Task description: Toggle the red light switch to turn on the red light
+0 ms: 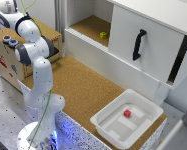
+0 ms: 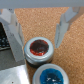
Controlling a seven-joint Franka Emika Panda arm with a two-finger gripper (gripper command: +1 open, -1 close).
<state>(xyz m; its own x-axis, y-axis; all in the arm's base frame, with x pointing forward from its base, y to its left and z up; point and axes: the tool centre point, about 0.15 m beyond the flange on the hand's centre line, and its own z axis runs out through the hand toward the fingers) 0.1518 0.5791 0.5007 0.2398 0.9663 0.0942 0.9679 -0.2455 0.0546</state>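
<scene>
In the wrist view the red light switch (image 2: 39, 49), a round red-topped cap with a pale rim, lies right below my gripper (image 2: 38, 42). The gripper is open, with one finger (image 2: 13, 31) on each side of the cap and nothing held. A blue-topped cap (image 2: 51, 76) sits beside the red one. In the exterior view the arm (image 1: 37, 55) reaches over a wooden box (image 1: 8, 62) at the exterior view's left. Two small round caps (image 1: 9, 40) show on the box's top, their colours too small to tell. The fingers are hard to make out there.
A cork-topped table (image 1: 83, 87) runs through the middle. A white tray (image 1: 105, 122) with a small red cube (image 1: 127, 113) sits at its near right end. Behind stands a white cabinet with a black door handle (image 1: 138, 44) and a yellow-green object (image 1: 103, 35) on its shelf.
</scene>
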